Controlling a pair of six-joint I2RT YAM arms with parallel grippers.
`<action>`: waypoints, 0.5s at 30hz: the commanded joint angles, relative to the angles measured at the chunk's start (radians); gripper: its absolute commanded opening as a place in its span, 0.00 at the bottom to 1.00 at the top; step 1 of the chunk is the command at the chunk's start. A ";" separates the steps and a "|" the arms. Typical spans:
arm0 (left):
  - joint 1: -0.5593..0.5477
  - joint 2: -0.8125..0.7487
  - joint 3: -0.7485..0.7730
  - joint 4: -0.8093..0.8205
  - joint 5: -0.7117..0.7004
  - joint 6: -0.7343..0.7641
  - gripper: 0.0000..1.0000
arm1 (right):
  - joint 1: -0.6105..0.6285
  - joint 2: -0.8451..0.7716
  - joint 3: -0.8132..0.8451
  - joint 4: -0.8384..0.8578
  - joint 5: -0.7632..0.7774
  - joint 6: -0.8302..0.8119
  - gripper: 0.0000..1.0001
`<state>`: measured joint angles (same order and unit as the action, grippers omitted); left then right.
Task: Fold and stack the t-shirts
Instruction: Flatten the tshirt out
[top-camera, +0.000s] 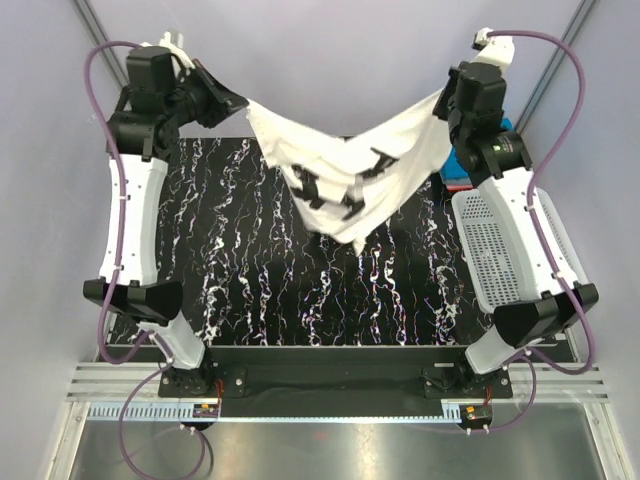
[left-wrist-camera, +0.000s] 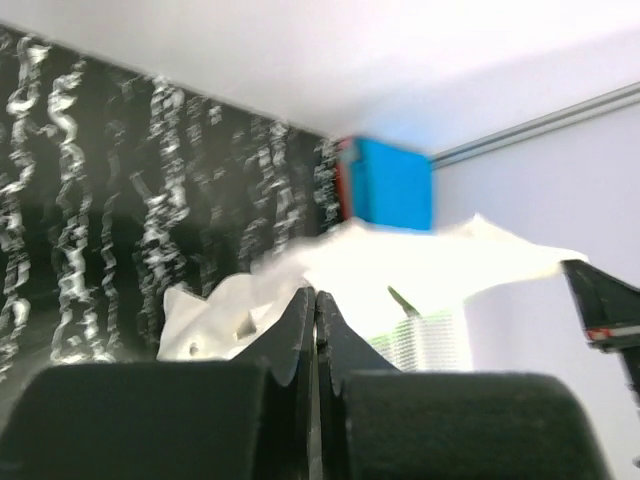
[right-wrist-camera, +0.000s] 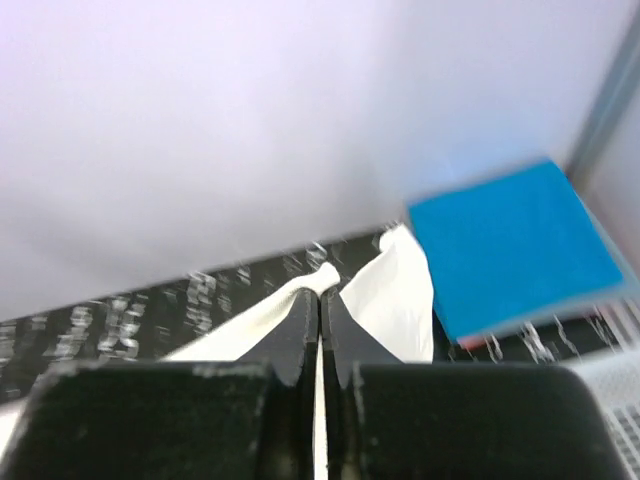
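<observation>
The white t-shirt (top-camera: 345, 170) with black print hangs in the air above the far half of the table, sagging in the middle. My left gripper (top-camera: 243, 103) is shut on its left corner; the cloth shows in the left wrist view (left-wrist-camera: 400, 265) past the closed jaws (left-wrist-camera: 316, 296). My right gripper (top-camera: 443, 100) is shut on its right corner, with cloth (right-wrist-camera: 395, 290) pinched between the closed jaws (right-wrist-camera: 321, 293). A folded bright blue t-shirt (right-wrist-camera: 515, 245) lies on a red one (right-wrist-camera: 480, 342) at the table's far right; both also show in the top view (top-camera: 455, 181).
The black marbled table top (top-camera: 250, 290) lies under the shirt. A white plastic lattice basket (top-camera: 505, 240) stands at the right, under the right arm. Grey walls enclose the back and sides.
</observation>
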<state>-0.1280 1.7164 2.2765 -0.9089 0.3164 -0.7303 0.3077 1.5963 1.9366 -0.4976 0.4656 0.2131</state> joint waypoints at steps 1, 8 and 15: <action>0.047 -0.148 0.037 0.150 0.151 -0.070 0.00 | 0.005 -0.166 0.024 0.261 -0.148 -0.103 0.00; 0.056 -0.527 -0.625 0.155 0.116 0.060 0.00 | 0.007 -0.513 -0.501 0.156 -0.344 0.043 0.00; 0.057 -0.728 -1.234 0.131 0.021 0.198 0.00 | 0.007 -0.768 -0.987 -0.209 -0.438 0.455 0.04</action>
<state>-0.0738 1.0035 1.1812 -0.7769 0.3763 -0.6163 0.3122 0.8268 1.1027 -0.4557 0.0818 0.4385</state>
